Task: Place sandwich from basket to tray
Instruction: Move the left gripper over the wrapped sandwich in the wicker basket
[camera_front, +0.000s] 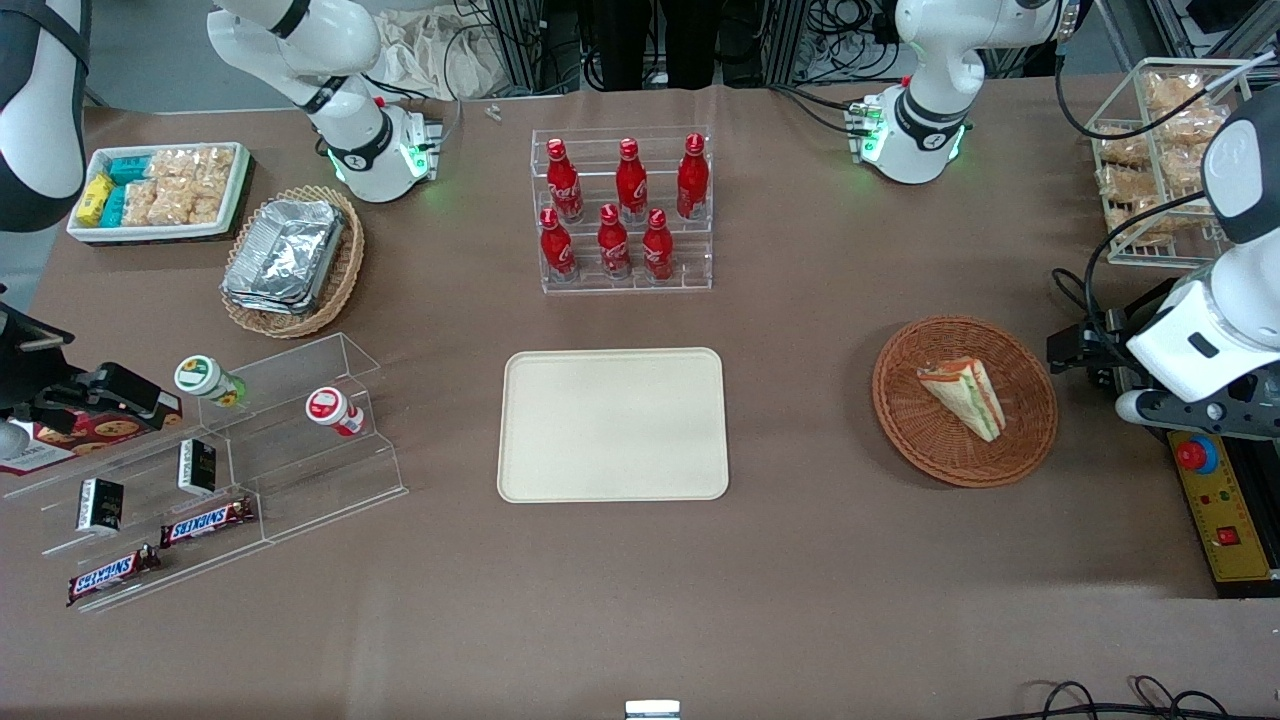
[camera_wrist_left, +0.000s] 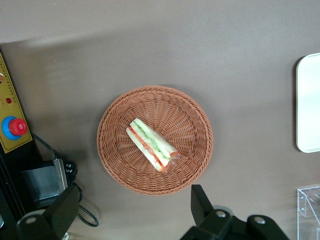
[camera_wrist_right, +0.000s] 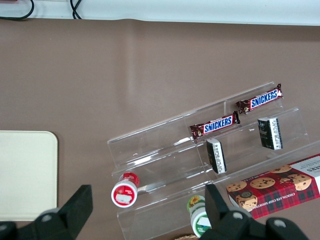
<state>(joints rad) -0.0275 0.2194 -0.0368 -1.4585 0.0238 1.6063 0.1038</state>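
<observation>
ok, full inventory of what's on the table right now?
sandwich: 1, white with green and red filling, in the basket
basket: 1, reddish-brown wicker, toward the working arm's end
tray: 1, cream, table middle, nothing on it
cola bottles: 6, red, on clear stand, farther from the front camera than the tray
foil containers: silver stack, in tan basket
Snickers bars: 2, brown, on clear stepped rack
snack bin: 1, white, toward the parked arm's end
gripper: black, open, above the basket
</observation>
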